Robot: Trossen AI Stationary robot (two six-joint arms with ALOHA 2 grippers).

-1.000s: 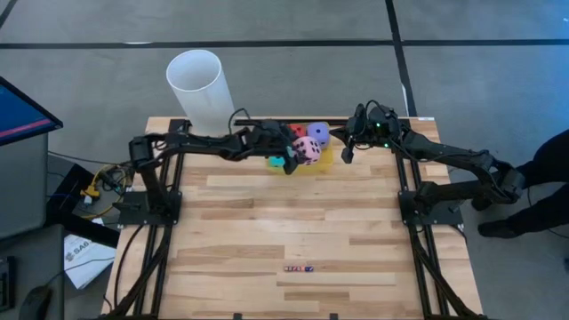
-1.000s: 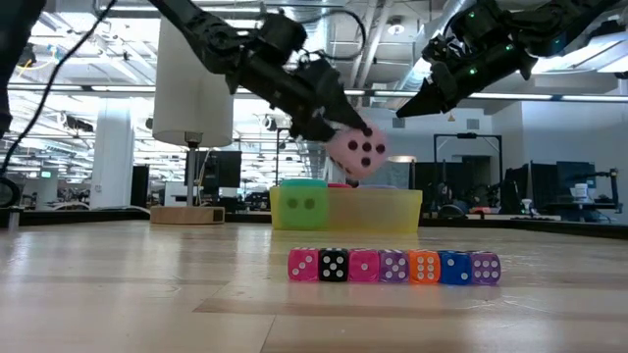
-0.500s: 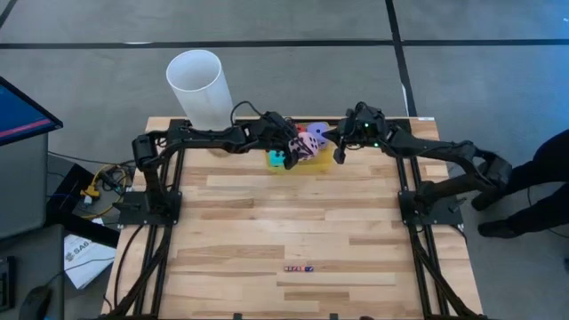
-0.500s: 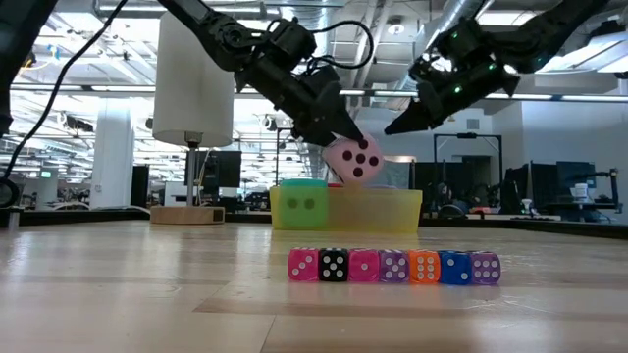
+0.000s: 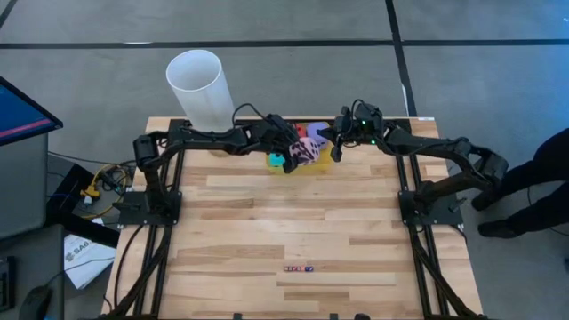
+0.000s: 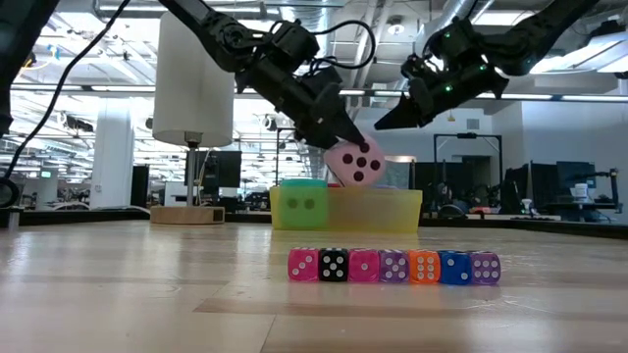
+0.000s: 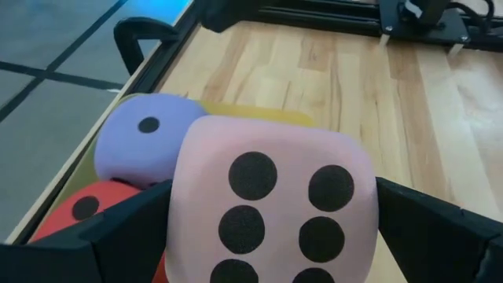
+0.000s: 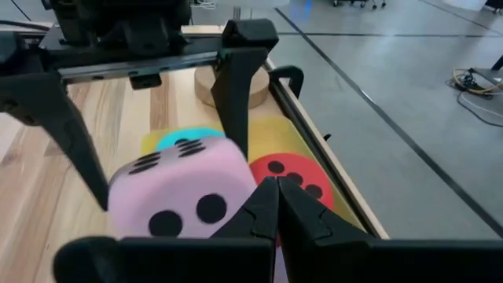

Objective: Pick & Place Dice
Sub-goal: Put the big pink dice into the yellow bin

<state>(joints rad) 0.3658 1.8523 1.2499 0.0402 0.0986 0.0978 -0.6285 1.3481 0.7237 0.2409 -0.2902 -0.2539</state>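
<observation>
Two arms meet at the far edge of the table (image 5: 267, 231), over the yellow bin (image 6: 378, 211), because that is where I am dropping the dice. White tube (image 5: 200, 89) stands at the far left corner, out of the way. My left gripper (image 6: 339, 137) has its fingers spread wide and clamped on the sides of the pink die (image 6: 355, 162), holding it just above the bin so it should fall in when I let go. My right gripper (image 6: 385, 123) is pinched closed, empty, hovering just right of the pink die, waiting. Purple die (image 7: 145, 137) and red die (image 7: 86, 206) already sit in the bin. Cyan die (image 5: 277, 161) is at the bin's left end; can't tell if inside. Row of tiny dice (image 6: 392, 266) lies near the front, untouched.
</observation>
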